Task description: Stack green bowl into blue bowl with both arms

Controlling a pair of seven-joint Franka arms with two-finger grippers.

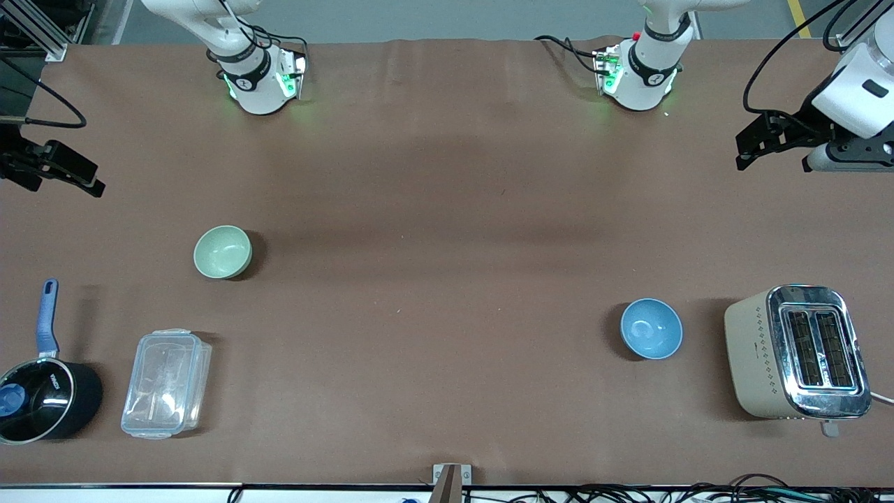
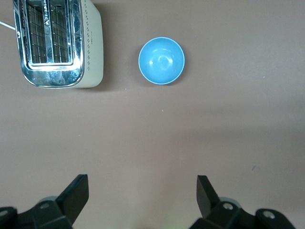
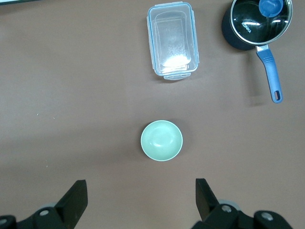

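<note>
The green bowl stands upright and empty on the brown table toward the right arm's end; it also shows in the right wrist view. The blue bowl stands upright and empty toward the left arm's end, nearer the front camera; it also shows in the left wrist view. My right gripper is open and empty, high over the table's edge at its own end. My left gripper is open and empty, high over its end of the table. The bowls are wide apart.
A beige and chrome toaster stands beside the blue bowl. A clear lidded container and a black saucepan with a blue handle lie nearer the front camera than the green bowl.
</note>
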